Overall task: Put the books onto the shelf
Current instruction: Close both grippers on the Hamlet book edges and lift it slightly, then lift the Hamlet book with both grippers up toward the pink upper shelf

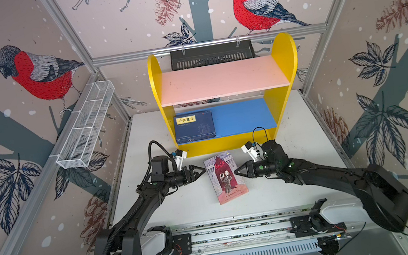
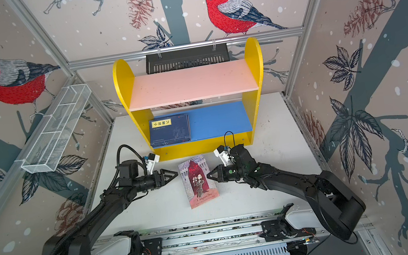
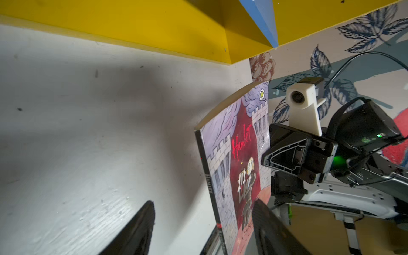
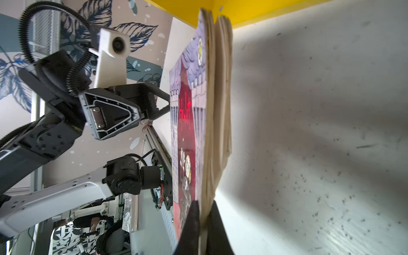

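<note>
The red-and-grey Hamlet book is held up above the white table in front of the shelf. My right gripper is shut on its page edge, which is raised off the table. At the book's spine, my left gripper is open, one finger over the cover and one on the table side. Dark navy books with a yellow label lie flat at the left of the blue lower board. Nothing is on the pink upper board.
A white wire-mesh tray hangs on the left wall. A black slotted basket hangs behind the shelf. The arms' metal rail runs along the table's front edge. Patterned walls close in three sides.
</note>
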{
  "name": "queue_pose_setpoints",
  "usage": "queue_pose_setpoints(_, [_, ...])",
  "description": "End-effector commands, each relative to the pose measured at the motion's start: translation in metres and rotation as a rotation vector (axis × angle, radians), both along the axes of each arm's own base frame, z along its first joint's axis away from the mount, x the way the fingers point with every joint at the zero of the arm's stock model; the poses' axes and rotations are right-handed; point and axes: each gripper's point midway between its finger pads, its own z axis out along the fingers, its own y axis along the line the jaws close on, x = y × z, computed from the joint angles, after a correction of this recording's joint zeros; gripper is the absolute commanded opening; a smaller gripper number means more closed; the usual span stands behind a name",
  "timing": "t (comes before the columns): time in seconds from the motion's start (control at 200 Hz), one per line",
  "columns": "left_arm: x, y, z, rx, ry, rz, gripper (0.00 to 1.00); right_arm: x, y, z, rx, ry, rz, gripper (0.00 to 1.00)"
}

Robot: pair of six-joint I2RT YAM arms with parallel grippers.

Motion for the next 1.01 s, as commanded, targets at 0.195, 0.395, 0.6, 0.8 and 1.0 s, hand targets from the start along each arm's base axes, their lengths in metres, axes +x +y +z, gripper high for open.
queue_pose_setpoints(0.195, [-0.027, -0.026, 0.064, -0.302, -0.022, -0.2, 0.73, -0.022, 0.006, 0.055, 0.089, -0.106, 0.171, 0.0])
queue_pose_setpoints(0.395, [-0.048, -0.041, 0.085, -0.333, -0.054, -0.312, 0.55, -0.021, 0.013, 0.059, 0.075, -0.116, 0.207, 0.0])
queue_pose_setpoints(0.6, [-0.048, -0.043, 0.09, -0.327, -0.074, -0.32, 0.08, -0.016, 0.026, 0.061, 0.064, -0.124, 0.242, 0.13])
queue_pose_setpoints(0.8, [-0.036, -0.044, 0.098, -0.277, -0.132, -0.323, 0.0, 0.017, 0.016, 0.067, 0.012, -0.178, 0.094, 0.47])
queue_pose_setpoints(1.0, [-0.028, -0.045, 0.126, -0.22, -0.257, -0.355, 0.0, 0.035, -0.042, 0.13, 0.136, -0.342, -0.197, 0.64])
